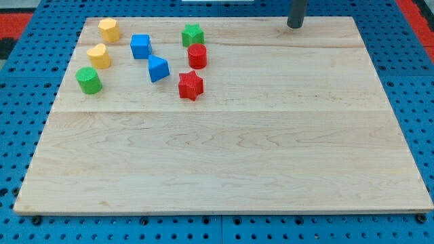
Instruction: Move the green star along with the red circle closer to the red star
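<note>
- Desk (230, 169): pale wooden board on a blue pegboard surround; most of it bare, all blocks bunched toward the view's top-left.
- Tool: a plain dark rod, so there is nothing to release or clench; it carries nothing. My tip (295, 26) sits at the view's top edge of the desk, touching no block, well apart from the cluster.
- Blocks off to the view's left of the tool, nearest first:
- green star (192, 34), almost level with my tip, well to its left.
- red circle (197, 55), just below the green star; touching it or a hair apart, I cannot tell at this angle.
- red star (190, 85), further toward the view's bottom, near the red circle but with a clear gap.
- blue block (158, 68), wedge-like, and blue cube (140, 46), further left of the pair.
- yellow block (108, 30), second yellow block (99, 55) and green cylinder (88, 80), farthest from the tool.
- Handling, my judgement: small, light, rigid pieces that should slide easily on smooth wood; no taking hold, only pushing. Star points may make the green star pivot off an off-centre push.
- Best contact looks like the green star's top face, pushing down-view so it drives the red circle ahead toward the red star.
</note>
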